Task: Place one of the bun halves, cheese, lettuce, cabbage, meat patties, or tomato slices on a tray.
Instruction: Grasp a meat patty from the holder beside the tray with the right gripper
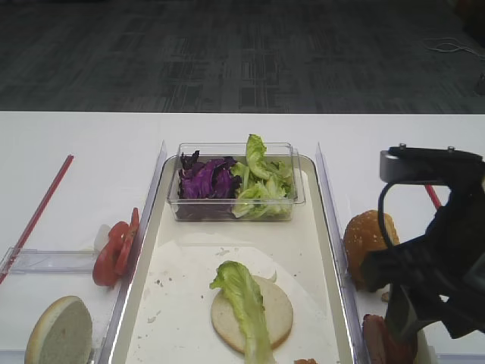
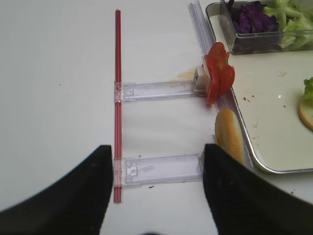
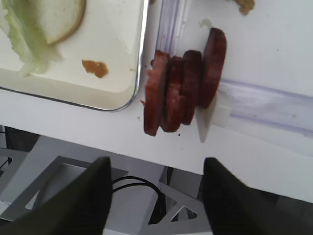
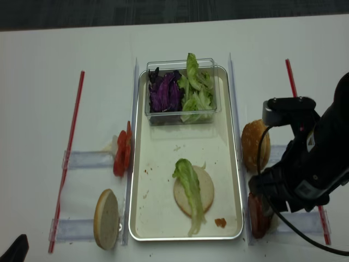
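On the cream tray (image 4: 143,180) lies a cut-face bun half (image 4: 206,192) with a long lettuce leaf (image 4: 189,183) draped over it. Several meat patties (image 3: 183,88) stand on edge in a row just right of the tray's near corner. My right gripper (image 3: 156,171) hovers open above the patties, with nothing between its fingers. My left gripper (image 2: 156,156) is open and empty over a clear rail left of the tray. Tomato slices (image 2: 218,73) and another bun half (image 2: 229,134) stand along the tray's left rim. No cheese is in view.
A clear box (image 4: 181,64) at the tray's far end holds purple cabbage (image 4: 163,90) and more lettuce (image 4: 197,90). A sesame bun top (image 4: 253,144) stands right of the tray. Red sticks (image 4: 68,158) (image 4: 292,76) and clear rails (image 2: 161,90) lie on both sides.
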